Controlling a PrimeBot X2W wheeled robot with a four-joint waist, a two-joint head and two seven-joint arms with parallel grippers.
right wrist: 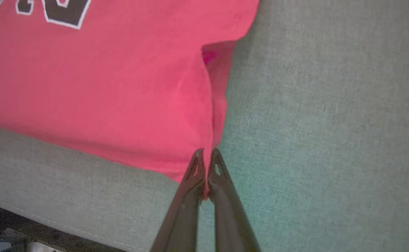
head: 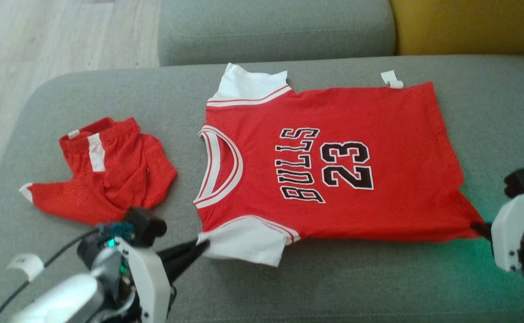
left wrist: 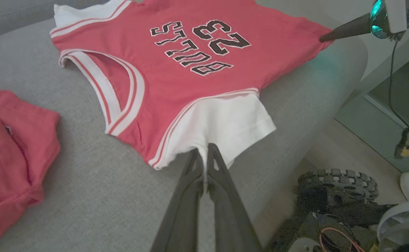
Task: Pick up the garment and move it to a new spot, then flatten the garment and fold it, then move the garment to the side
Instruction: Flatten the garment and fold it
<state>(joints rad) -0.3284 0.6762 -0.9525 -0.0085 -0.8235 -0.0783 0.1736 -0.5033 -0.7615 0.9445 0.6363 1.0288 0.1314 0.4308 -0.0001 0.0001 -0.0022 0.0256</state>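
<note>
Between left pincer and right pincer, both clamped shut, the light, limp jersey is held by sleeve and hem corner, judged good holds.

I count two red garments here: one jersey and one crumpled piece (shorts, I think, but I cannot tell for sure). The jersey has two white sleeves, one small white tag, five letters and two digits. There are two grippers, one left gripper and one right gripper. Of cushions I see three: one grey seat, one grey back cushion and one yellow cushion.
</note>
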